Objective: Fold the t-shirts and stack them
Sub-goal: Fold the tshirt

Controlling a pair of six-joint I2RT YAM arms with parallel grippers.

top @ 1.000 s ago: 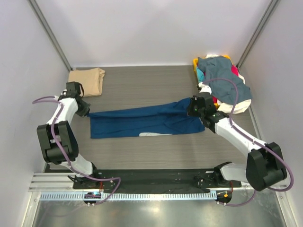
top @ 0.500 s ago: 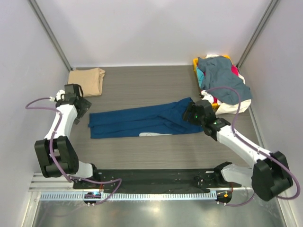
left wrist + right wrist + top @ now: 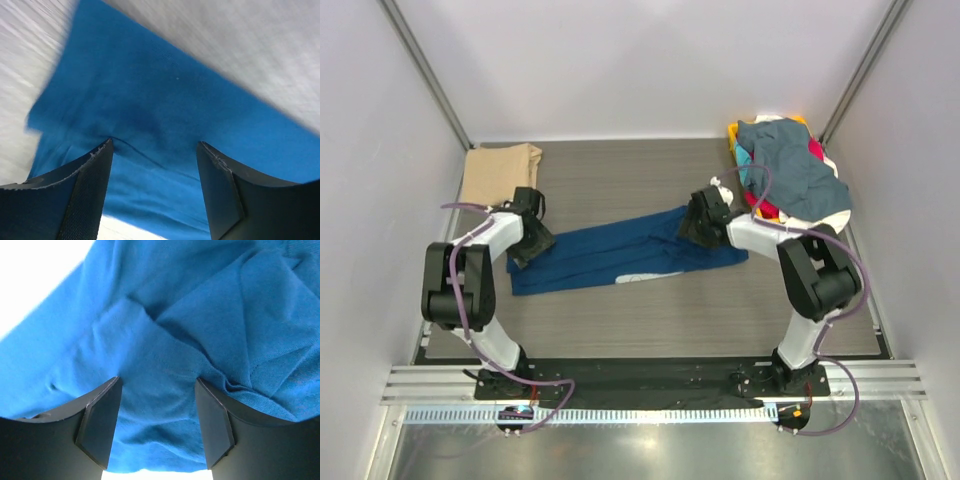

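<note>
A navy blue t-shirt (image 3: 610,255) lies folded into a long strip across the middle of the table, a bit of white print (image 3: 642,277) showing at its near edge. My left gripper (image 3: 532,245) is open just over the strip's left end. In the left wrist view, blue cloth (image 3: 165,100) fills the gap between the fingers (image 3: 85,190). My right gripper (image 3: 698,222) is open over the strip's right end. The right wrist view shows wrinkled blue cloth (image 3: 175,315) between its pads (image 3: 100,420). Neither gripper holds anything. A folded tan t-shirt (image 3: 500,170) lies at the back left.
A heap of unfolded t-shirts (image 3: 790,180), slate-blue on top with red, teal, yellow and white beneath, fills the back right corner. White walls stand close on three sides. Bare grey table (image 3: 650,320) lies between the strip and the arm bases.
Both grippers have opened and let go of the navy shirt's ends. Each has moved inward over the strip, the left one rightward and the right one leftward. The strip now lies slightly shorter and tilted.
</note>
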